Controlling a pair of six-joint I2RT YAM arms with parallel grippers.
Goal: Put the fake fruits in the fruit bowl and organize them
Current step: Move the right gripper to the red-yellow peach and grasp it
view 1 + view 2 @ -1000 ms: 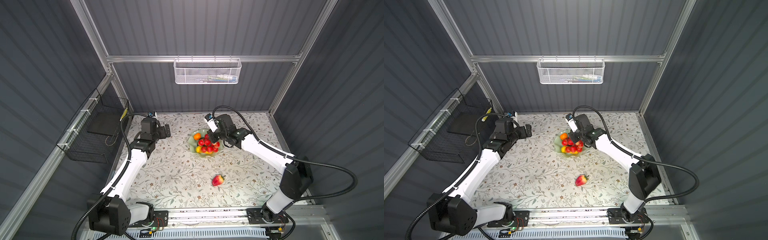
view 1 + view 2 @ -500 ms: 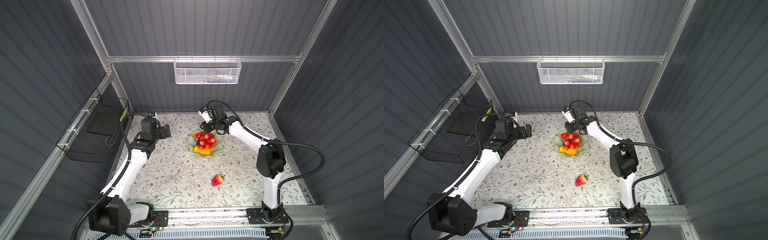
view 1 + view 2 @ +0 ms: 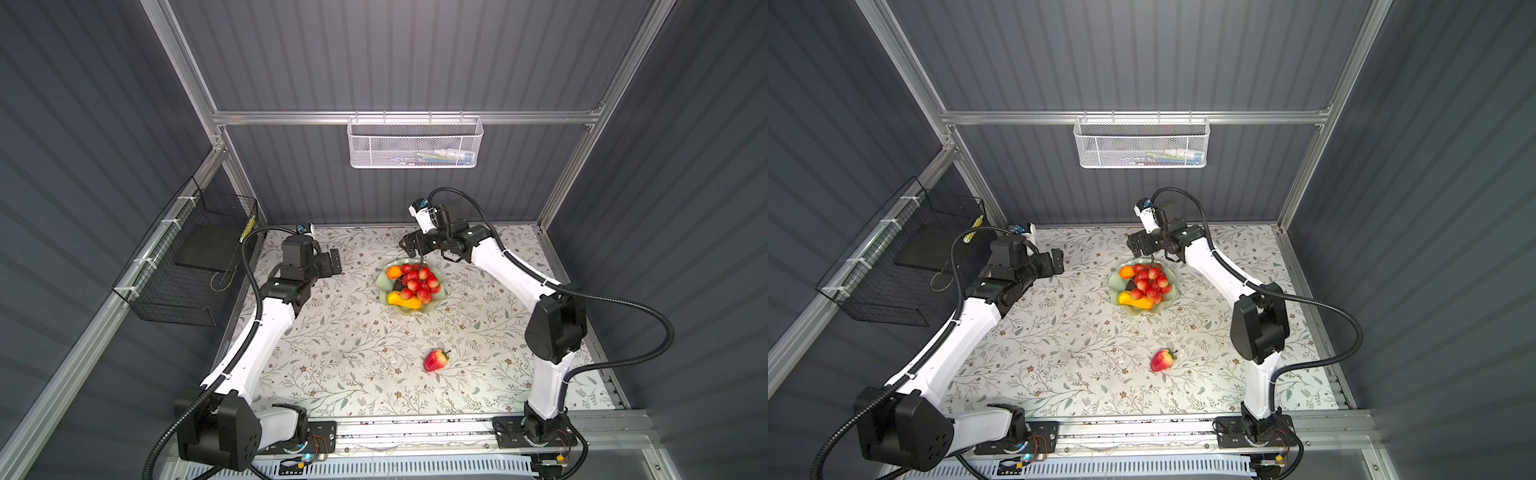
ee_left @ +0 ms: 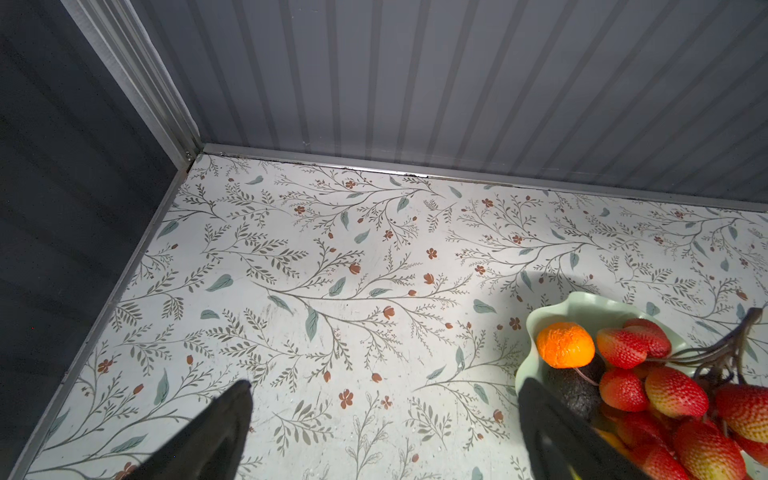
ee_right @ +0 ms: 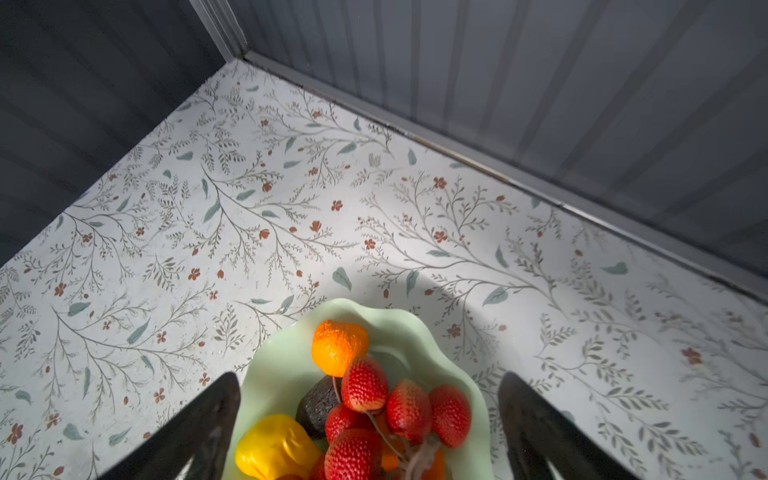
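Jaws, left and right, gape wide; yellow label on black basket unreadable.

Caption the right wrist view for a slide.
Open right gripper frames the fruit bowl of strawberries, tangerine, avocado and yellow fruit.

White arms, black joints, ribbed cables.

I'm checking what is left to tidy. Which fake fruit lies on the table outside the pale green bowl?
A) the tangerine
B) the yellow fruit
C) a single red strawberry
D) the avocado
C: the single red strawberry lies alone on the floral table, well apart from the pale green bowl, which holds the tangerine, avocado, yellow fruit and strawberry cluster.
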